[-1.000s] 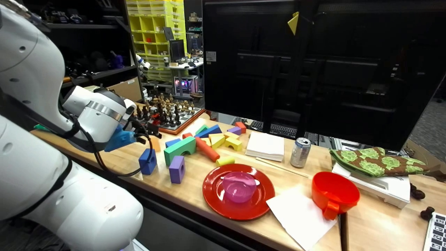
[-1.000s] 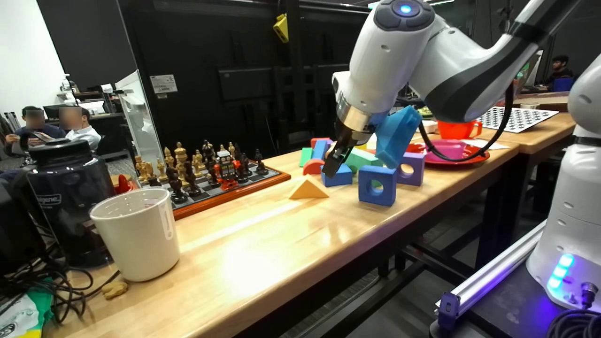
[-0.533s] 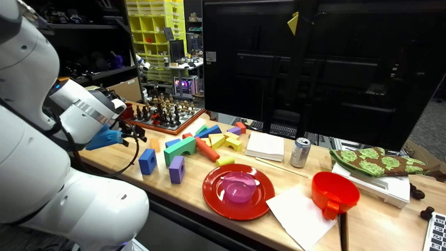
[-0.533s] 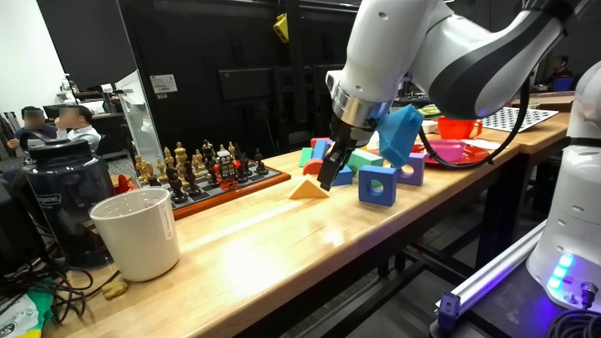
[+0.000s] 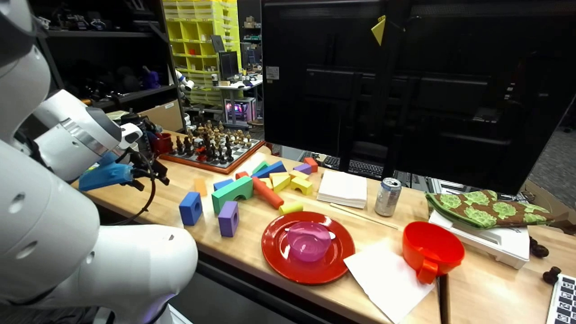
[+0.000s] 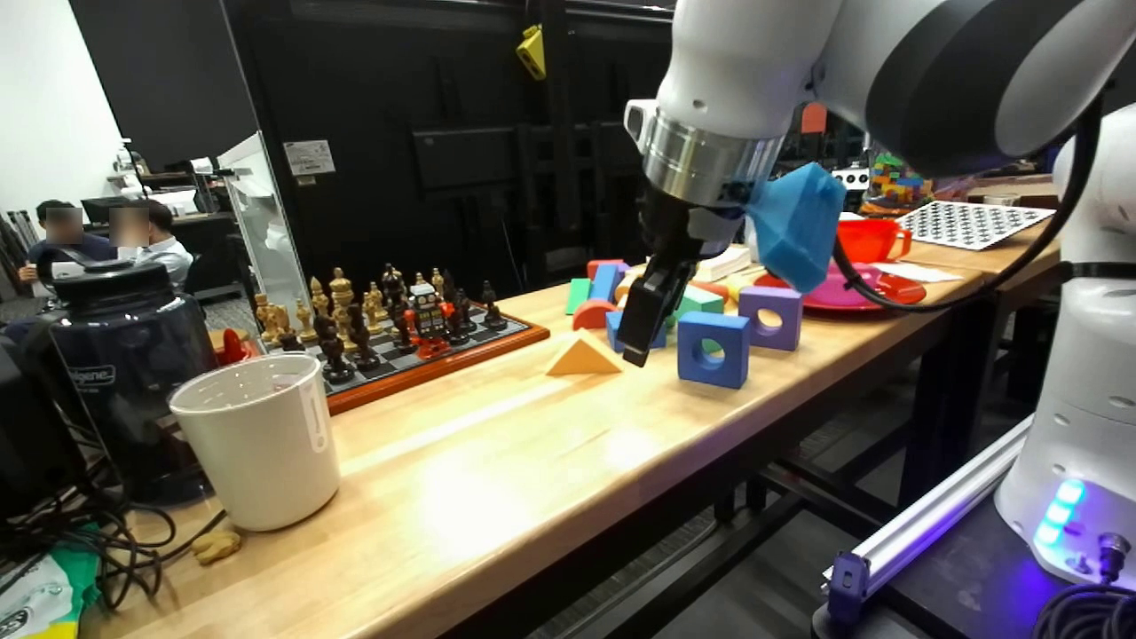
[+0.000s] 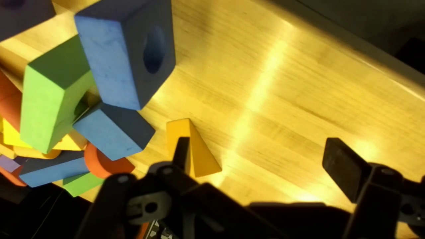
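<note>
My gripper (image 7: 257,142) is open and empty above the wooden table, its two black fingers wide apart. It also shows in both exterior views (image 5: 150,180) (image 6: 639,342). An orange triangular block (image 7: 204,154) stands on the table behind the left finger in the wrist view, partly covered by it. It shows in both exterior views (image 5: 200,186) (image 6: 581,358). A blue block with a hole (image 7: 108,59) stands upright close by, also in both exterior views (image 5: 188,209) (image 6: 695,371). A purple block with a hole (image 5: 227,219) and a green arch (image 5: 225,194) stand beyond it.
Several more coloured blocks lie behind the green arch. A chessboard with pieces (image 6: 390,387) lies at the table's far side, near a white mug (image 6: 257,453) and a dark jar (image 6: 133,382). A red plate (image 5: 274,261) bears a pink bowl (image 5: 309,243); a red cup (image 5: 432,247) stands beyond.
My open gripper has moved left in an exterior view, away from the group of blocks, and the arm has swung with it. The blocks and other objects have not moved.
</note>
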{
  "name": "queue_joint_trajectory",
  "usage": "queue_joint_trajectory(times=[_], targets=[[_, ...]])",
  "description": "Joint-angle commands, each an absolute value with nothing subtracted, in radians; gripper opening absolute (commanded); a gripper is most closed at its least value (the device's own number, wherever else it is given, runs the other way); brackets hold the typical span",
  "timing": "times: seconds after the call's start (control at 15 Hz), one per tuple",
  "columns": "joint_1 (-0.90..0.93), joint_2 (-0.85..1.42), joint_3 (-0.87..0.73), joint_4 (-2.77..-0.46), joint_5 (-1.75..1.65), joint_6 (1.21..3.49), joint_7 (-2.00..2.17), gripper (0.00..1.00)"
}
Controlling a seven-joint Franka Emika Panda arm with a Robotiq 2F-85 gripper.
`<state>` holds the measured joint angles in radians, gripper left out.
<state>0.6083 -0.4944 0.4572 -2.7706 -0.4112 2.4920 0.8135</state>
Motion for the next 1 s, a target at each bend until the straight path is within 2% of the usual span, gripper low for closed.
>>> queue_joint_trajectory(times=[0.0,0.27,0.33,0.47,0.73,0.93], targets=[[0.740,-0.626,0.362,-2.797,-0.313,2.325,0.696,1.00],[0.790,-0.711,0.297,-2.784,-0.306,2.135,0.680,1.00],[0.707,-0.665,0.386,-2.772,-0.258,2.196,0.661,1.00],[0.779,-0.686,0.307,-2.774,-0.310,2.153,0.696,1.00],[0.779,-0.697,0.305,-2.778,-0.310,2.150,0.696,1.00],[0.749,-0.660,0.294,-2.743,-0.082,2.135,0.455,1.00]])
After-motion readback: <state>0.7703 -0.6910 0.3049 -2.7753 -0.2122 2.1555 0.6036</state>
